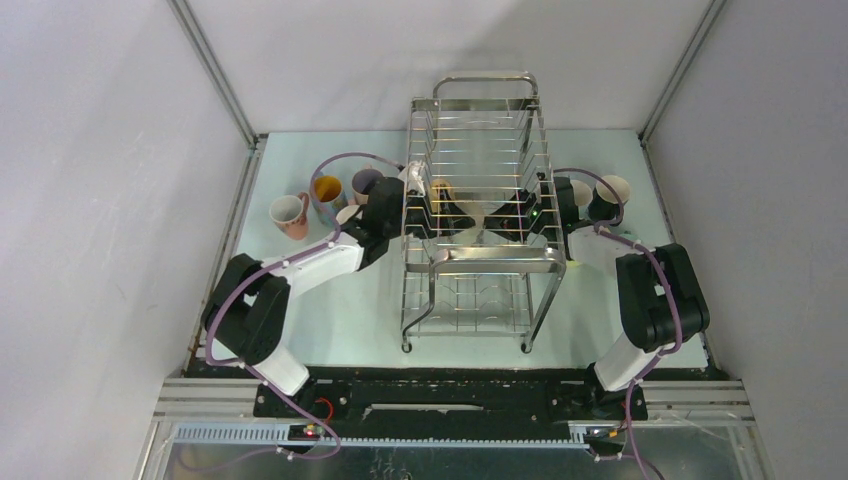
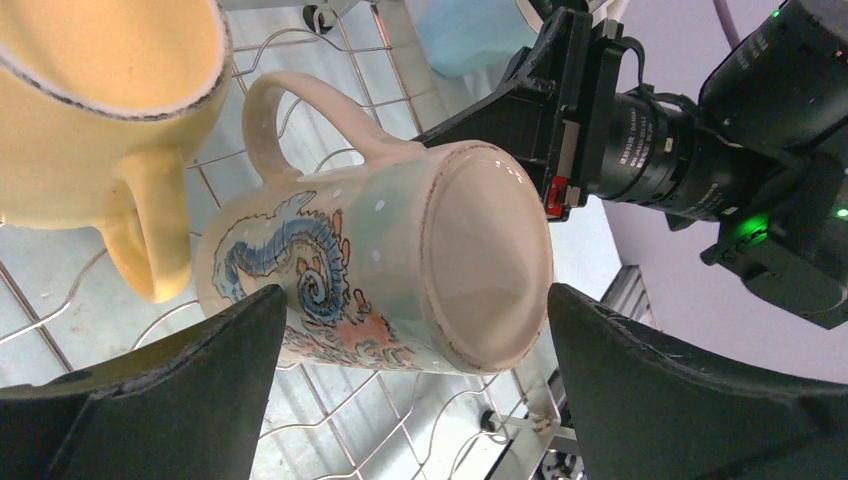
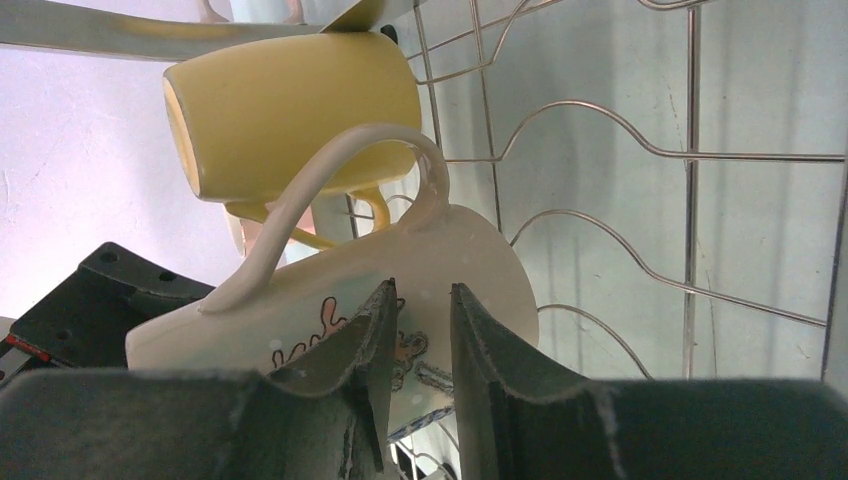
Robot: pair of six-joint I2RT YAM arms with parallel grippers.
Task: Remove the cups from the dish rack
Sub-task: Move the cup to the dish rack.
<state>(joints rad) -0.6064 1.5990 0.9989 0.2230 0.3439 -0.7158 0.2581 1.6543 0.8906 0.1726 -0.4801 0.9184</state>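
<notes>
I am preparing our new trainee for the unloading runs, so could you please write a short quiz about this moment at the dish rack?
1. True or false: the left gripper is shut on the painted mug.
2. Which colour is the mug beside the painted mug in the dish rack? A yellow, B black, C pink.
3. Fill in: in the top view the pink mug stands on the table to the ___ of the rack.
Key: 1 false, its fingers stand open on either side of the mug; 2 A, the yellow mug; 3 left.
</notes>
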